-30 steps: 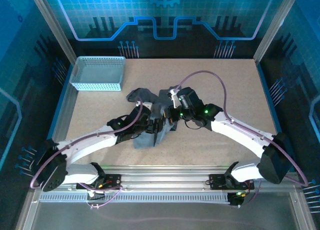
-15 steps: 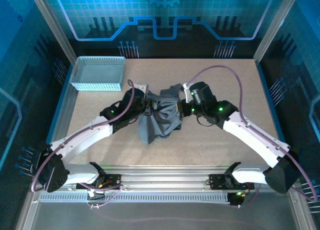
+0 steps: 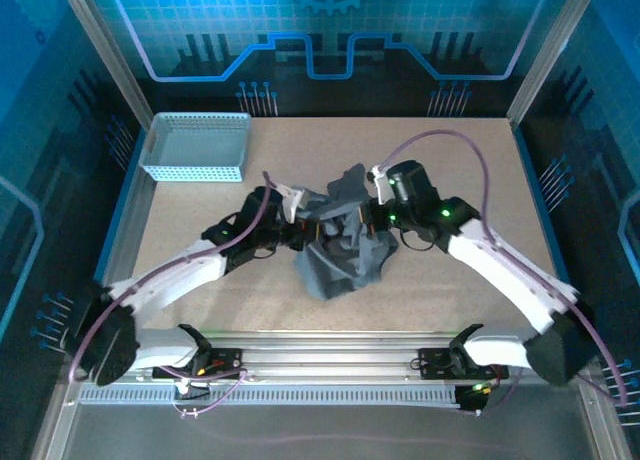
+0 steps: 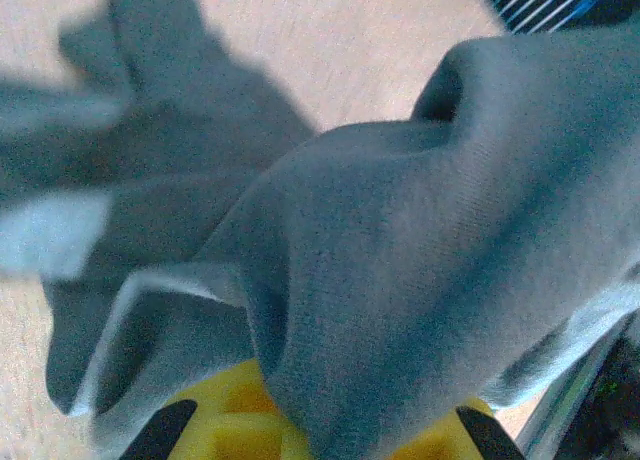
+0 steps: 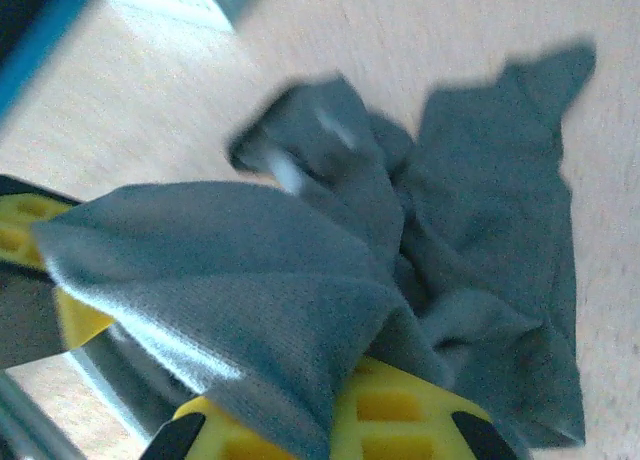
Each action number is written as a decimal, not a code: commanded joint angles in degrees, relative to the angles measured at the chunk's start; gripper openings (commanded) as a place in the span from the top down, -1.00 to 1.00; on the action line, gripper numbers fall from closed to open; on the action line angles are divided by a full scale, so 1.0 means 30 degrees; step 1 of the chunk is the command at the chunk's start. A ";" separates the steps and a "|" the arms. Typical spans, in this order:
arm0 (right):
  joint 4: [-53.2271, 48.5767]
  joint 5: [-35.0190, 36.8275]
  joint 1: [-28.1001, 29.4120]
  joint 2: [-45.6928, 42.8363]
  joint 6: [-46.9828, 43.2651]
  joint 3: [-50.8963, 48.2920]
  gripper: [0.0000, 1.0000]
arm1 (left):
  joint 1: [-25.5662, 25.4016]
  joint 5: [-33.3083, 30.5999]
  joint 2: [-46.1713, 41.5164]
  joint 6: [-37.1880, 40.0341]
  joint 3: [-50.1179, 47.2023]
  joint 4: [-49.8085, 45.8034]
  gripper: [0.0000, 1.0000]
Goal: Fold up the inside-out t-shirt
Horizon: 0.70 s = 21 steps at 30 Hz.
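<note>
So both grippers are clamped shut on the inside-out t-shirt point(image 3: 340, 255), which sits bunched in a crumpled heap right between them. The left gripper point(image 3: 306, 230) pinches the cloth on its own side and the right gripper point(image 3: 368, 228) bites the opposite side, with the two tools close together. From each wrist view the grey fabric spills straight out over the yellow fingers point(image 4: 225, 418) and drapes forward, and the rest of it trails onto the table point(image 3: 470, 170) just beyond the tips.
</note>
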 commanded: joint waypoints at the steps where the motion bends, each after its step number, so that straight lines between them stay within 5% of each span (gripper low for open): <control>1: 0.0845 -0.0565 -0.1114 0.2793 0.0322 0.0119 0.98 | 0.0490 0.1409 0.1502 -0.1091 -0.0795 0.1246 1.00; 8: 0.1031 0.1313 -0.1407 0.7774 -0.0354 0.3298 0.50 | 0.0982 0.0250 0.3203 -0.1417 -0.0174 0.0921 0.92; 14: 0.0229 0.2827 -0.0898 0.7221 -0.0971 0.3660 0.04 | 0.1021 -0.5590 0.2452 -0.1384 0.0691 -0.2822 0.32; 16: 0.0228 0.2895 -0.0677 0.6580 -0.1118 0.3307 -0.04 | 0.0754 -0.6090 0.1727 -0.0633 0.0632 -0.3086 0.09; 21: 0.0282 0.2230 -0.0532 0.5049 -0.0652 0.2495 -0.11 | -0.2656 -1.0128 0.0559 0.2986 0.1585 -0.3916 -0.32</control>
